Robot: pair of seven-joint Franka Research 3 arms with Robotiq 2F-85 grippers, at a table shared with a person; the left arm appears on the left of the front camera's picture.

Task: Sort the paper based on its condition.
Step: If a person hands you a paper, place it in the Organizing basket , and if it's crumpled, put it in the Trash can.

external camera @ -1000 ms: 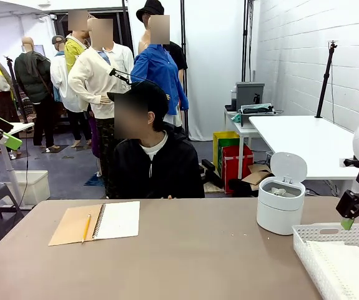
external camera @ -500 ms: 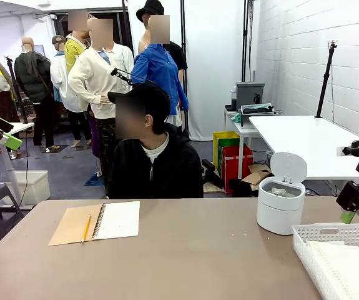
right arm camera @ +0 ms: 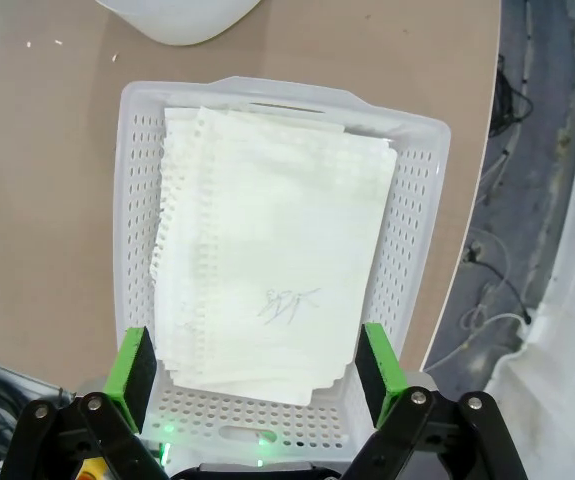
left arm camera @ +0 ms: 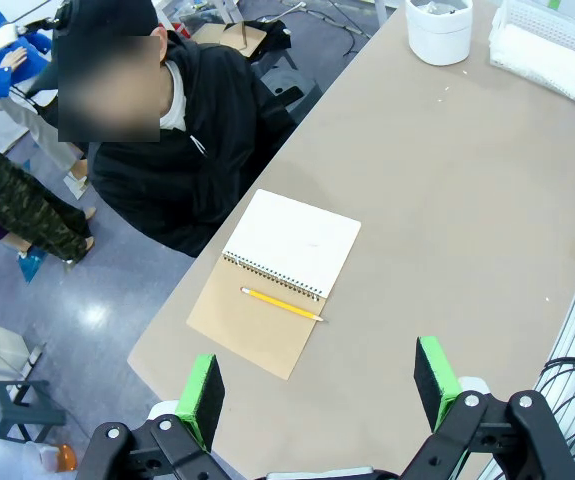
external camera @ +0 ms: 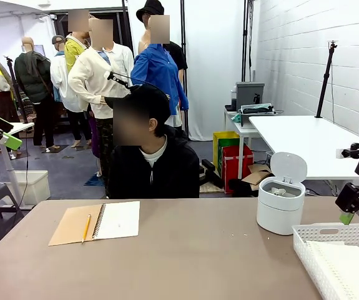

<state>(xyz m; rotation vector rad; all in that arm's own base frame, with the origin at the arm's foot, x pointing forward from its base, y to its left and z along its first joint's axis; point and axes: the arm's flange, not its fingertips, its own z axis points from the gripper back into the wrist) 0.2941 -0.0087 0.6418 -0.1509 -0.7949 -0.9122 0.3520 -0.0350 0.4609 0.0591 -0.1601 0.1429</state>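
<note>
Risk judged: torn-edged paper sheets (right arm camera: 267,270), stacked loosely in the white perforated basket (right arm camera: 132,200), could snag or lift off together if pinched at one edge. Right gripper (right arm camera: 255,368) hung above the basket's near end, jaws wide apart and empty, sheets beneath and between them. Left gripper (left arm camera: 317,385) likewise spread, empty, well away from the basket, above the worktop (left arm camera: 467,200) edge.

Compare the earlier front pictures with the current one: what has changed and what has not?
The right pincer, open and holding nothing, barely moved, staying above the white basket. The notebook, pencil and lidded bin kept their places.
</note>
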